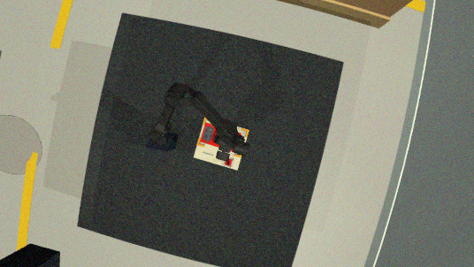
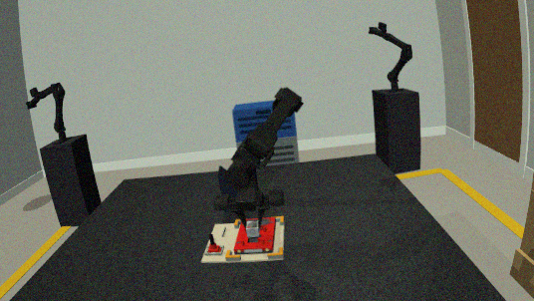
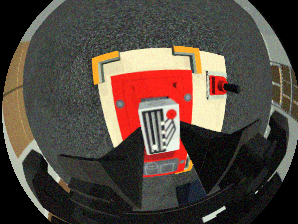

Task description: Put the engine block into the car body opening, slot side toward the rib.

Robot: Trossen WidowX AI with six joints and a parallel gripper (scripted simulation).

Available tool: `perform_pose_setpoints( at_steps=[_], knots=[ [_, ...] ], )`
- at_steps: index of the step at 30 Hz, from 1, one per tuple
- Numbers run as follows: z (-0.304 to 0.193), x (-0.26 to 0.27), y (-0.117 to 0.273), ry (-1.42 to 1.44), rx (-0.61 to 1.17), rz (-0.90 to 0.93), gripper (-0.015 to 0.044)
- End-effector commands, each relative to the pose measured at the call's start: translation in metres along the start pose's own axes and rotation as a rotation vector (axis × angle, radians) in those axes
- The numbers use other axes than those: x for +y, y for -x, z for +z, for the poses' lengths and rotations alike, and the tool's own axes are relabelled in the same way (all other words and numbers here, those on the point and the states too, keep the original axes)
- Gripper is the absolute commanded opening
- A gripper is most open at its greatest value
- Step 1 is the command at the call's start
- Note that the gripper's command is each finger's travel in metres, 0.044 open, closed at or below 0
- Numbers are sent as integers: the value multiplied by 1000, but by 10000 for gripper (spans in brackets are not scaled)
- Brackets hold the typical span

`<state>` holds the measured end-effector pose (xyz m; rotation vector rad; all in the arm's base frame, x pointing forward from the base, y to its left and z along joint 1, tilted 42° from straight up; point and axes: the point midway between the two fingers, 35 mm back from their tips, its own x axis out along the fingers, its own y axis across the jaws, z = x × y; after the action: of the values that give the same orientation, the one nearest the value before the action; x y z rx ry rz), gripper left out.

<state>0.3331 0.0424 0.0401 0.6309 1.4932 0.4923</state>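
Observation:
The engine block, a grey-white box with dark slots and a red disc on its top, is held over the middle of the red car body. My gripper is shut on it, one black finger on each side. In the exterior view a dark part of the opening shows just in front of and below the block, which appears raised above the body. In the wrist view a dark strip shows beyond its far edge. The rib and the block's underside are hidden. The top view shows mostly the arm over the block.
The car body lies on a cream board between orange corner brackets. A red piece with an upright black lever stands beside the body on the board. Two other arms stand on black pedestals behind.

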Motion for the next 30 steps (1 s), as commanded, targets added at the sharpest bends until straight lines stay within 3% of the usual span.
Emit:
perform_pose_setpoints(
  at_steps=[1, 16, 30],
  knots=[
    [0, 0, 0, 9, -2, 4, 158],
    [-2, 0, -2, -142, -1, 5, 158],
    [-2, 0, -5, -8, -1, 5, 158]
  ],
)
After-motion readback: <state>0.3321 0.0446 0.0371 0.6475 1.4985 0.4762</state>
